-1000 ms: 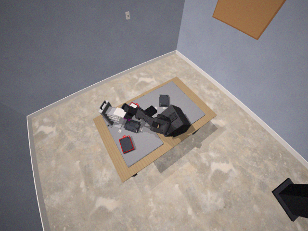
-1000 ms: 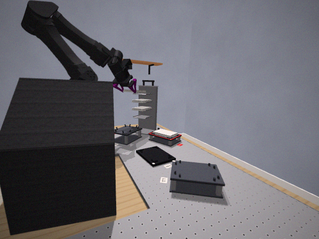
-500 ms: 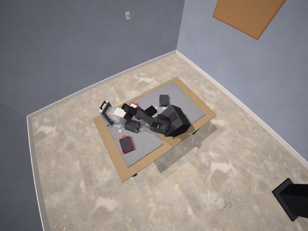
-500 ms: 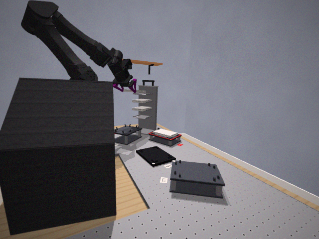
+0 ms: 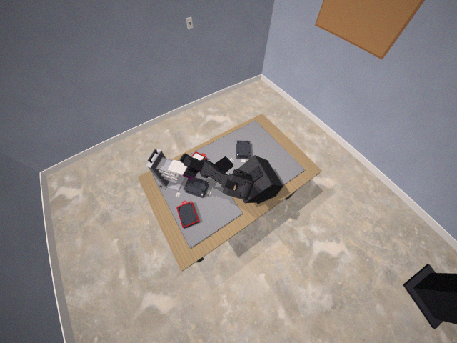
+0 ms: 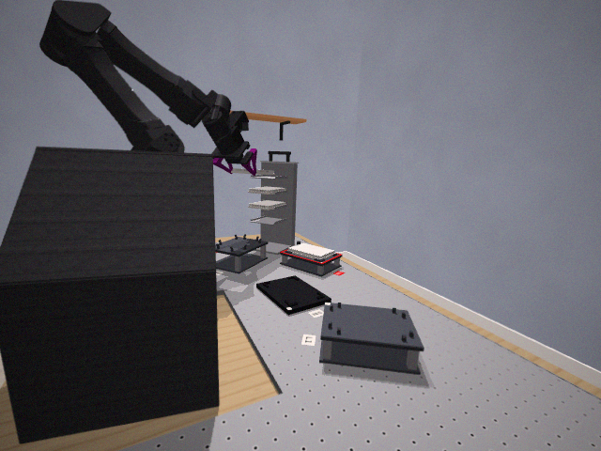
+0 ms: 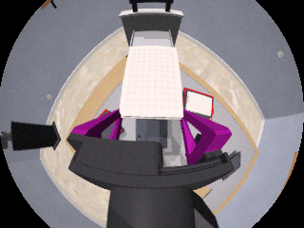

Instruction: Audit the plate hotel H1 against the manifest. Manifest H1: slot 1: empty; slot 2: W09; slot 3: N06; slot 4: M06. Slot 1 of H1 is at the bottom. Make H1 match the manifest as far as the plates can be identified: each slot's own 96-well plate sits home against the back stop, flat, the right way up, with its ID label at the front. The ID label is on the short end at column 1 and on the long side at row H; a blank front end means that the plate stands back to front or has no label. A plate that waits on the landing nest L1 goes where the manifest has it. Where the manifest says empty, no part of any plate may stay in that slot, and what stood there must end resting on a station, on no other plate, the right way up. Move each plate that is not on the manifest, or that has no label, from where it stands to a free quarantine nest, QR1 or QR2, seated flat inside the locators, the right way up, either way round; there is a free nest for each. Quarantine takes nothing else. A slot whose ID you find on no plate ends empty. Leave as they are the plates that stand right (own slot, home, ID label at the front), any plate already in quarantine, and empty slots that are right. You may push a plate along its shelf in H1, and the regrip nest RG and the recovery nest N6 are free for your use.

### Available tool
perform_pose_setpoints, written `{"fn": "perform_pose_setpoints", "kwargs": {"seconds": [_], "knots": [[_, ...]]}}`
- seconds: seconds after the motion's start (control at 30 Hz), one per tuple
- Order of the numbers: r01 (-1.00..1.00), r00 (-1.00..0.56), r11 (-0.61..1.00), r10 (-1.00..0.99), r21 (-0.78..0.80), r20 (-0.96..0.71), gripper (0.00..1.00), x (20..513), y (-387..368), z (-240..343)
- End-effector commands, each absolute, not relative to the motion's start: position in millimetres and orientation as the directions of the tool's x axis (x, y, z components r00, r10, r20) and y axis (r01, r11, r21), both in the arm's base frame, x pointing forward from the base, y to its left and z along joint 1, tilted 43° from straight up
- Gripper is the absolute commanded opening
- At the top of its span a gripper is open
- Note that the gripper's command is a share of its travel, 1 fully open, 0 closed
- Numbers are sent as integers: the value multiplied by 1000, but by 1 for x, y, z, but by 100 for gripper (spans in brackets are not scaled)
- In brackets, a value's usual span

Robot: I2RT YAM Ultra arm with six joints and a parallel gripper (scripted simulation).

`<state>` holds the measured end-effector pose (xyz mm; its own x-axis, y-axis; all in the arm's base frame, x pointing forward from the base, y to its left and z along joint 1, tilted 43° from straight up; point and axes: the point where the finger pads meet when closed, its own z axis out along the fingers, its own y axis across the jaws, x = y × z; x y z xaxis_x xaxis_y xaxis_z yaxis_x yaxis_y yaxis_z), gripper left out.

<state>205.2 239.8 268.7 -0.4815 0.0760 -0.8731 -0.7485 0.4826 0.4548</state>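
My gripper (image 6: 242,172) (image 7: 151,112) is shut on the sides of a white plate (image 5: 176,167) (image 6: 264,171) (image 7: 151,81) at its near end. The plate is flat at the height of the top slot of hotel H1 (image 6: 286,213) (image 7: 152,21), its far part over the shelf, its near part sticking out. No ID label on it is readable. Slots 3 and 2 hold a white plate (image 6: 267,190) and another white plate (image 6: 267,204); the bottom shelf (image 6: 268,221) looks bare. A white plate (image 6: 310,250) (image 7: 199,103) sits on one red-rimmed quarantine nest.
The other red-rimmed nest (image 5: 188,214) is empty. A raised dark nest (image 5: 196,187) (image 6: 239,245) stands in front of the hotel, a low black nest (image 5: 223,164) (image 6: 293,293) beyond it, and an empty raised nest (image 5: 243,148) (image 6: 371,325) farther off, beside a label like L1.
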Motion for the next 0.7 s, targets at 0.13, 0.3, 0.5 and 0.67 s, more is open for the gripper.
{"fn": "perform_pose_setpoints", "kwargs": {"seconds": [0.13,0.3,0.5,0.67], "knots": [[-757,-450,481,105,442,-887,85,211,243,286],[-755,-450,484,107,442,-887,85,212,243,285],[-754,-450,486,108,442,-887,85,213,242,285],[-757,-454,480,103,443,-885,85,211,245,282]]}}
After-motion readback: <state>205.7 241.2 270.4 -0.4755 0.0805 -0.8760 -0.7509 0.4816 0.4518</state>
